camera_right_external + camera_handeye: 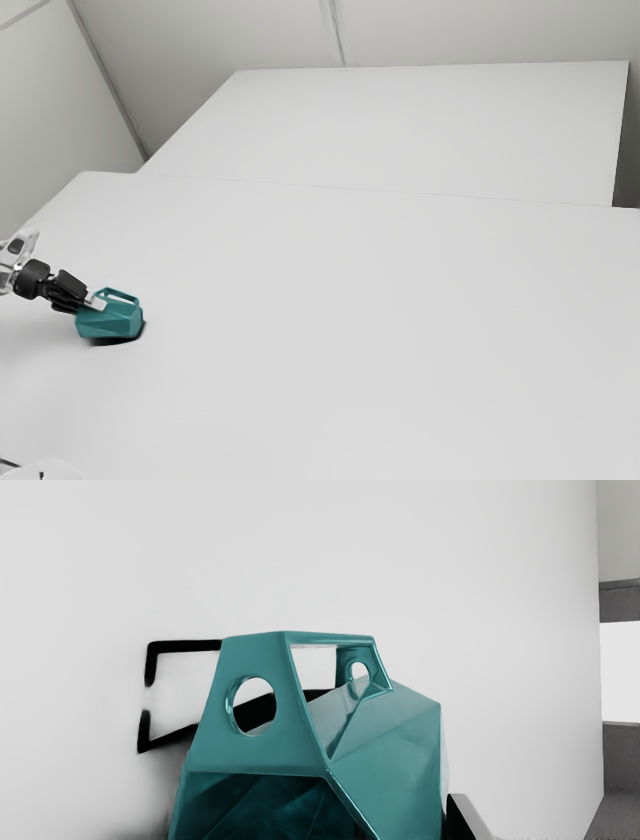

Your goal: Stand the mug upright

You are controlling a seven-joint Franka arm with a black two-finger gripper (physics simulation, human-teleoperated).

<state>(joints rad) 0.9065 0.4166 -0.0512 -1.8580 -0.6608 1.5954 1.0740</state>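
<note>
Mug [112,322] on its side, folks, teal and faceted, handle [260,655] up top, over at the exterior view's left of the white table [380,320], with a dark shadow [122,341] right below it! And the black gripper [95,302] is right up at it, by the open mouth, which faces the wrist camera. How wide the jaws stand, or whether they have hold of that mug, I can't tell from here.
</note>
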